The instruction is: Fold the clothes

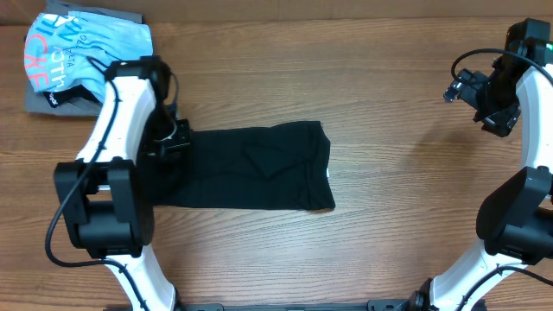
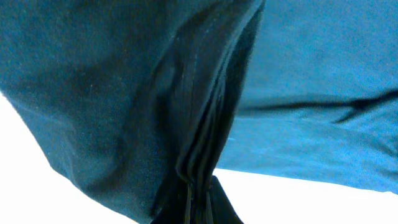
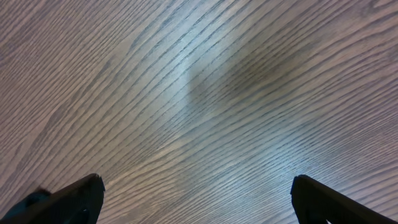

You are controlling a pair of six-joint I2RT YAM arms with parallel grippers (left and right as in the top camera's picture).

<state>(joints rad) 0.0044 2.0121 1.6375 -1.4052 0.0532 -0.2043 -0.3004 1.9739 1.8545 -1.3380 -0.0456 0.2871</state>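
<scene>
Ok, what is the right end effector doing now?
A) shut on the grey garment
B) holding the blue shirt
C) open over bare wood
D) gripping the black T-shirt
C: the right end effector stands open over the bare table, away from the black T-shirt.

Light blue lettered shirt (image 1: 82, 52) atop grey folded garment (image 1: 52, 102), wooden table (image 1: 397, 173) far-left corner.

Overhead gives you the table (image 1: 397, 199) straight down; left wrist hugs the clothes (image 2: 112, 93), right wrist faces the table up close.
</scene>
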